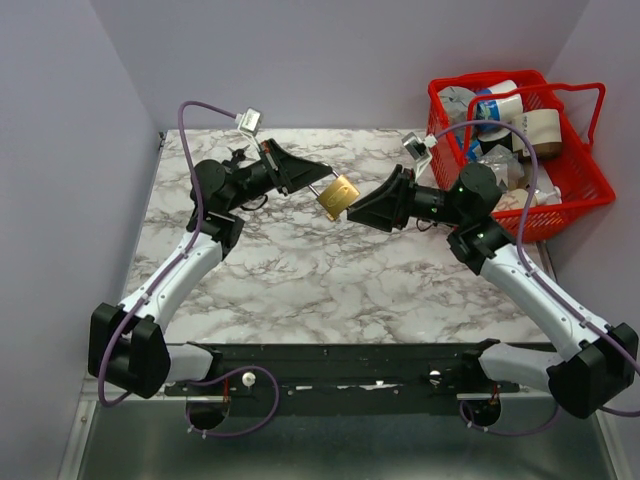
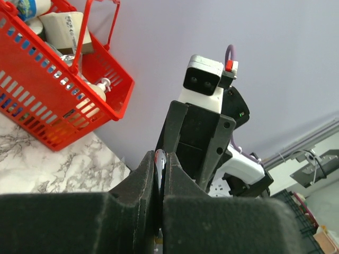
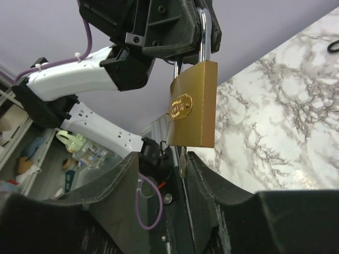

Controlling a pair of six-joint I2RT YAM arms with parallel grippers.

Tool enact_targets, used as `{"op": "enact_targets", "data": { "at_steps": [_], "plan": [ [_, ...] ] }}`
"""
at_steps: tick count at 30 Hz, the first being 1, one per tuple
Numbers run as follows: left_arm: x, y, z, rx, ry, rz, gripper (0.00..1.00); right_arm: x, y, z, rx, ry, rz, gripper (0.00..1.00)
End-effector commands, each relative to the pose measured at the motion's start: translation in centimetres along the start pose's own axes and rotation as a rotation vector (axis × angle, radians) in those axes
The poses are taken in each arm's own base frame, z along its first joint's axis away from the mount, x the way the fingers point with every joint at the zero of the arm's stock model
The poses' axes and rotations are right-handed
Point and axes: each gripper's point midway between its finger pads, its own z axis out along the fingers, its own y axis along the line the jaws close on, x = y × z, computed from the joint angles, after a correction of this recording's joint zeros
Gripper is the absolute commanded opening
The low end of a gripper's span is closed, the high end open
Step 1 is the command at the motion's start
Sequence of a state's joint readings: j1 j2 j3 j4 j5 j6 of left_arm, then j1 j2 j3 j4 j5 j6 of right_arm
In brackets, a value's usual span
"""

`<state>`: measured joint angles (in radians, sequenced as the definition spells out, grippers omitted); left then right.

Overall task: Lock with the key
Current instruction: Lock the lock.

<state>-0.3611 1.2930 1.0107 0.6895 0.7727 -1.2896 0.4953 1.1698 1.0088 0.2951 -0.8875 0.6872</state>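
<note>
"Above the far middle of the tabletop (image 1: 300, 285), how far along is the locking?"

"Partway, by the look of it. The left gripper (image 1: 313, 179) is clamped tight on the shackle of the brass padlock (image 3: 192, 106), holding it up off the marble. The key (image 3: 181, 163) sits at the padlock's underside, seemingly in the keyhole. The turn looks not yet made."

"And the right gripper (image 1: 358, 212)?"

"Just beside the padlock, fingers partly apart on either side of the key, gripping nothing."

"How does the key look?"

"Only a thin silver sliver shows, sticking out sideways between those fingers. Its head is hidden. Whether the shackle is snapped home cannot be told. A red basket (image 1: 592, 192) stands at the far right corner."
</note>
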Motion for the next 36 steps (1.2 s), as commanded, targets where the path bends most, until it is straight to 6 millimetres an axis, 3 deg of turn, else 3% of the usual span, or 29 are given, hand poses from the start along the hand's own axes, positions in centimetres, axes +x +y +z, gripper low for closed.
{"op": "enact_targets", "data": {
  "at_steps": [1,13,18,24,32,36],
  "plan": [
    [-1.0,-4.0,-0.6,0.114,-0.037,0.079,0.0,1.2,0.9,-0.5,-0.055,0.059,-0.034,0.44],
    [-0.9,-4.6,-0.8,0.119,-0.04,0.078,0.0,1.4,0.2,0.1,-0.06,0.068,0.008,0.27],
    [-0.7,-4.3,-0.9,0.114,-0.035,0.072,0.0,1.1,0.3,0.2,-0.07,0.061,0.004,0.01],
    [-1.6,-4.0,-1.2,0.105,-0.054,0.084,0.0,2.8,-0.1,-0.4,-0.051,0.084,0.037,0.01],
    [-5.3,-3.2,-2.3,0.079,-0.116,0.131,0.0,5.8,-1.0,-1.6,-0.027,0.113,0.057,0.01],
    [-5.0,-2.2,-2.9,0.052,-0.072,0.142,0.0,7.2,-1.6,-2.0,-0.007,0.139,0.067,0.01]
  ]
}}
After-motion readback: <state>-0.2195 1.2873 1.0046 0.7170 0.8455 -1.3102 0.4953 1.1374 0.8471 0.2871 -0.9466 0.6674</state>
